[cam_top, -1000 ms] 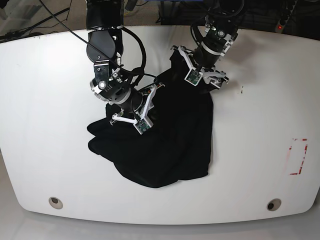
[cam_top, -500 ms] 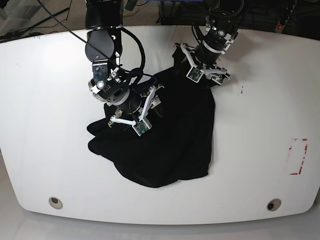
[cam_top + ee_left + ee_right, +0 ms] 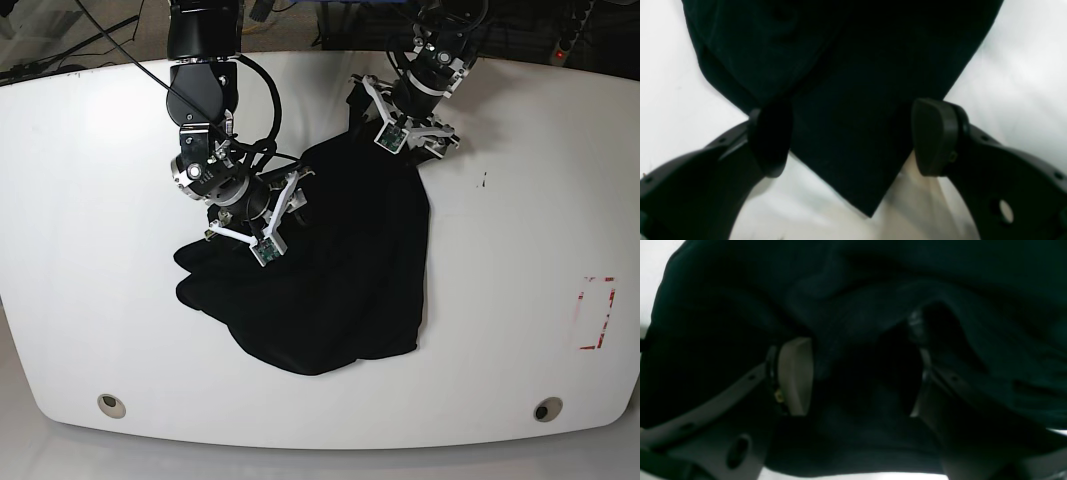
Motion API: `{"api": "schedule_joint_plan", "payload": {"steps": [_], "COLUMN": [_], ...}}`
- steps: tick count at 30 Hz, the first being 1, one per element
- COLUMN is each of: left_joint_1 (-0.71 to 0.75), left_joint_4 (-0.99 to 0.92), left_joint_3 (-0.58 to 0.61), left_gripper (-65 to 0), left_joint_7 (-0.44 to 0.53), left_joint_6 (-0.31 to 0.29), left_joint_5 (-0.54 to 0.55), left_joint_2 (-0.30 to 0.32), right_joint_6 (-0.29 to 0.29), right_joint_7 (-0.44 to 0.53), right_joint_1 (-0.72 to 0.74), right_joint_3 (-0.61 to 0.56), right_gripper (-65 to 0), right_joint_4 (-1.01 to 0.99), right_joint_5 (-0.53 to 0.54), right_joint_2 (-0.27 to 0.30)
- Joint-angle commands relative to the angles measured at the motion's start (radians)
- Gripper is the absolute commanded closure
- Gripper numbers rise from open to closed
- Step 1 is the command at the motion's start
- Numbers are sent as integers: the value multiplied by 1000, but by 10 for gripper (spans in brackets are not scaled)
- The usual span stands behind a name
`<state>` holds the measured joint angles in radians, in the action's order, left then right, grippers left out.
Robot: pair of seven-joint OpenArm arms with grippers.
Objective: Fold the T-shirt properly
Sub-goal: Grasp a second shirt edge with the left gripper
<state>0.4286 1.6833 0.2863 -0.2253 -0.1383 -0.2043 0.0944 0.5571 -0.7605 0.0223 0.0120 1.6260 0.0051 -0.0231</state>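
White surface [image 3: 90, 200] carries the crumpled T-shirt [image 3: 340, 280]; folding is barely begun. Left tool [image 3: 853, 140] and right tool [image 3: 857, 376] gape wide, cloth lying between each pair of pads, ungripped.

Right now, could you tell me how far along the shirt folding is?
Early to midway. The T-shirt lies on the table as a rumpled heap with uneven edges, not a tidy fold. Neither arm holds cloth: the left gripper stands open over a pointed corner, and the right gripper is open above bunched fabric. Left to do: smooth it, square the edges and finish the folds.
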Motion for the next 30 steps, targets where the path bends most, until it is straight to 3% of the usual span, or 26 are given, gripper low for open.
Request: {"api": "schedule_joint_plan", "payload": {"steps": [1, 14, 23, 30], "left_joint_1": [0, 9, 14, 14], "left_joint_4": [-2, -7, -7, -9], "left_joint_3": [1, 1, 1, 1], "left_gripper": [-522, -522, -522, -522], "left_joint_7": [-6, -6, -6, -7], "left_joint_6": [2, 2, 2, 2], "left_joint_5": [-4, -5, -7, -7], "left_joint_2": [-2, -2, 0, 0], "right_joint_6": [4, 5, 11, 13], "right_joint_7": [23, 25, 25, 25], "right_joint_1": [34, 71, 86, 84], "right_joint_3": [-4, -7, -7, -5], "right_gripper": [-377, -354, -2, 0], "right_joint_4": [-3, -42, -57, 24], "right_joint_5": [16, 16, 16, 16], "right_joint_2": [-8, -56, -57, -54]}}
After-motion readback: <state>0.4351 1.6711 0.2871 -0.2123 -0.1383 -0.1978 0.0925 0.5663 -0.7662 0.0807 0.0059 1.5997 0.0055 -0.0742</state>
